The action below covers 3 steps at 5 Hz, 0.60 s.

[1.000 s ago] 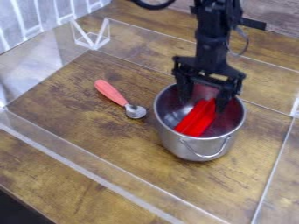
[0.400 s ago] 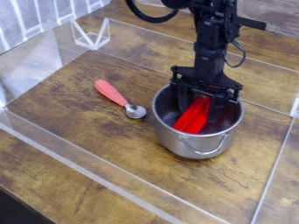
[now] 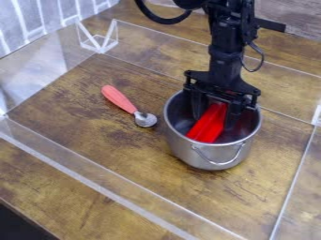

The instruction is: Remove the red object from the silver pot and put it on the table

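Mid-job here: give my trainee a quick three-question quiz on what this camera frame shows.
1. True or false: the red object already lies on the table.
2. Where does the gripper stand? A) above the spoon B) down inside the silver pot C) beside the acrylic wall
3. Fill in: the spoon lies on the table to the ____ of the pot in the picture.

Key: 1 false, it is in the pot, leaning against its wall. 2 B, shut on the red object. 3 left.
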Each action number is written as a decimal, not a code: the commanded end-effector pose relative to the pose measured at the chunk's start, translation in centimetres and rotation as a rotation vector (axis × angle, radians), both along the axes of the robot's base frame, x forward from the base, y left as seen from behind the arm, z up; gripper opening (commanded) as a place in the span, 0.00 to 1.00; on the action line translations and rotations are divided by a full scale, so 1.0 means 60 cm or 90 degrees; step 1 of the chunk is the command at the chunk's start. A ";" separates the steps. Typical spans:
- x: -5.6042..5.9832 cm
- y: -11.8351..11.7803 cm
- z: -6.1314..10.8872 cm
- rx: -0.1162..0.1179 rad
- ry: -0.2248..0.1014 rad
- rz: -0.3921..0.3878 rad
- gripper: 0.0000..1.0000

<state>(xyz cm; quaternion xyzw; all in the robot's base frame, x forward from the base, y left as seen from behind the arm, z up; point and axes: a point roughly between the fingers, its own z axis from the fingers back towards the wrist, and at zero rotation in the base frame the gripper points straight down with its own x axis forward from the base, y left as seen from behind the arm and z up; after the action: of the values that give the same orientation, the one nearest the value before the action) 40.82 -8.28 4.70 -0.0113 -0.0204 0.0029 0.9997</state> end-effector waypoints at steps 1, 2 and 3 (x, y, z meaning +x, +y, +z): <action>0.012 0.004 0.022 -0.008 -0.026 0.008 0.00; 0.012 0.003 0.020 -0.010 -0.024 0.009 0.00; 0.012 0.003 0.018 -0.011 -0.023 0.010 0.00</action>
<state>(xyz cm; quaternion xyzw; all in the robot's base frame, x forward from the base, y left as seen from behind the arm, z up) 40.92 -8.39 4.65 -0.0143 -0.0206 0.0064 0.9997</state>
